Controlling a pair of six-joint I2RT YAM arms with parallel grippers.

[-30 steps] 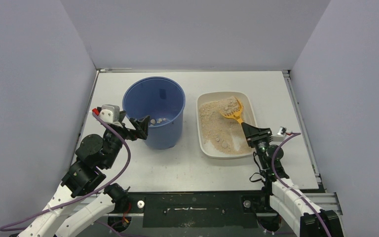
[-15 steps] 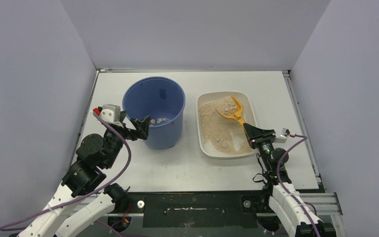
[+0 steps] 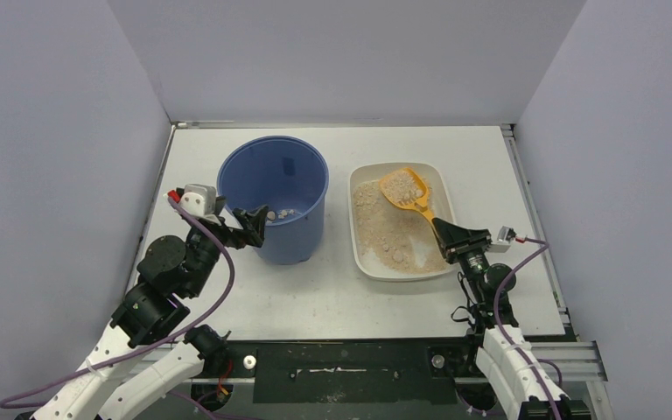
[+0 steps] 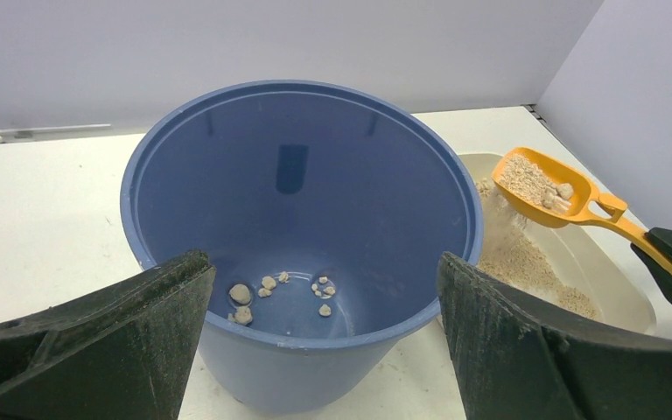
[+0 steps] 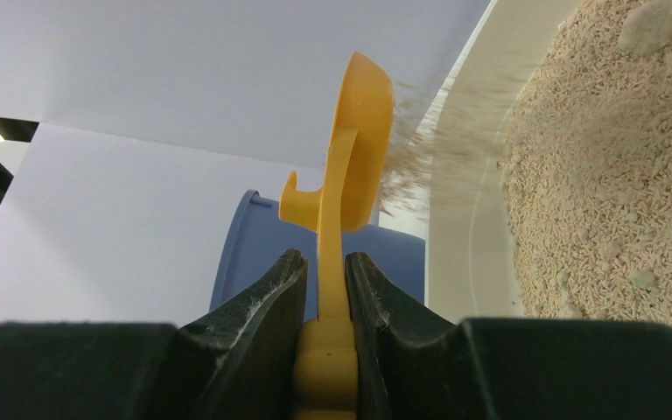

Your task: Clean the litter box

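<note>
The cream-white litter box [image 3: 444, 187] holds tan granules and sits right of the blue bucket [image 3: 273, 184]. My right gripper [image 3: 446, 234] is shut on the handle of the orange scoop [image 3: 405, 191], which is lifted above the box with a load of litter. In the right wrist view the scoop [image 5: 359, 149] stands on edge and granules fall from it into the box [image 5: 472, 114]. My left gripper [image 3: 252, 220] is open at the bucket's near-left side, both fingers beside the rim. Several small clumps [image 4: 262, 289] lie on the bucket's bottom.
Grey walls close in the white table [image 3: 332, 297] on the left, back and right. The bucket stands between my two arms. The scoop also shows in the left wrist view [image 4: 551, 188] above the litter box [image 4: 612, 280].
My right gripper has raised the scoop out of the litter and moved it slightly left and back; granules now sift from it. The left gripper has barely moved.
</note>
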